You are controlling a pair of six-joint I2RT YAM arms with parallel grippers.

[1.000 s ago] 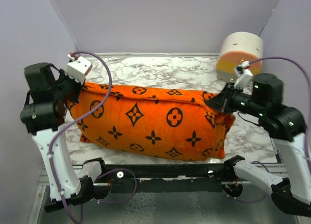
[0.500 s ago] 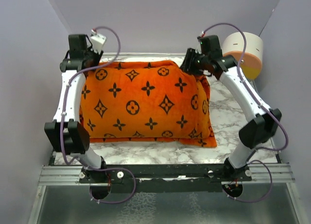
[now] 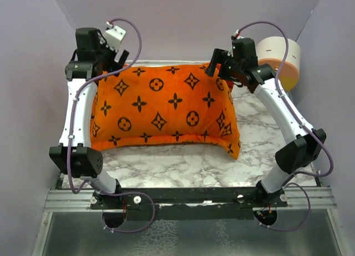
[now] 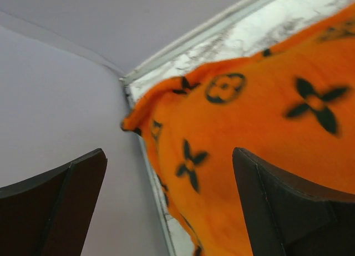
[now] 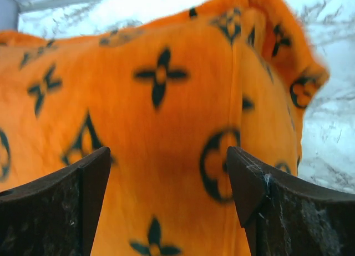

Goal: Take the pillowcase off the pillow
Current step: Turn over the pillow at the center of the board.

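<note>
A marble surface (image 3: 177,164) boxed in by lavender walls carries the plump orange pillowcase (image 3: 163,109) with black monogram marks. It lies across the back half, and the pillow is hidden inside it. Its far edge runs along the back wall and its left edge lies beside the left arm. Bare marble lies open in front and to the right. The left gripper (image 3: 118,60) hangs over the far left corner, fingers (image 4: 61,203) spread wide and gripping nothing. The right gripper (image 3: 215,67) hangs at the far right corner, fingers (image 5: 269,209) also spread, with the fabric beyond them. A white-orange-yellow cylinder (image 3: 280,59) stands in the back right corner.
</note>
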